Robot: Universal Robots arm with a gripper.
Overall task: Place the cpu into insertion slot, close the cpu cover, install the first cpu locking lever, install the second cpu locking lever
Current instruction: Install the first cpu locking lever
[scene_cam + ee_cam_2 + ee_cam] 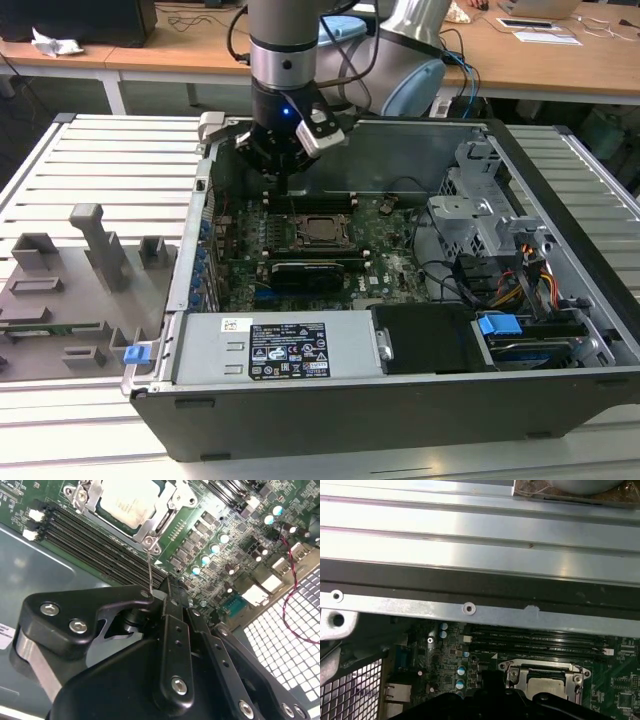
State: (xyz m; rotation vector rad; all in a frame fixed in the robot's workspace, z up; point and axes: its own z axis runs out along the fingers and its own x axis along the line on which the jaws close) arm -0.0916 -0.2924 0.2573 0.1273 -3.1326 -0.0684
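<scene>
The gripper [287, 188], jaws pressed together, just above the exterior view's centre, beside the wire locking lever [149, 567]; cpu [322, 229] at centre under closed cpu cover [162, 517]. Steady, square lever pressure seems advisable.

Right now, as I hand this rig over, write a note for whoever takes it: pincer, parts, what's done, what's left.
Pincer: low over the green motherboard, with its tip at the free end of a thin locking lever.
Cpu: seated in the insertion slot.
Cpu cover: down over the cpu.
Done: cpu placed, cover closed.
Left: this lever looks unlatched, standing off the socket. I cannot tell the other lever's state.
</scene>
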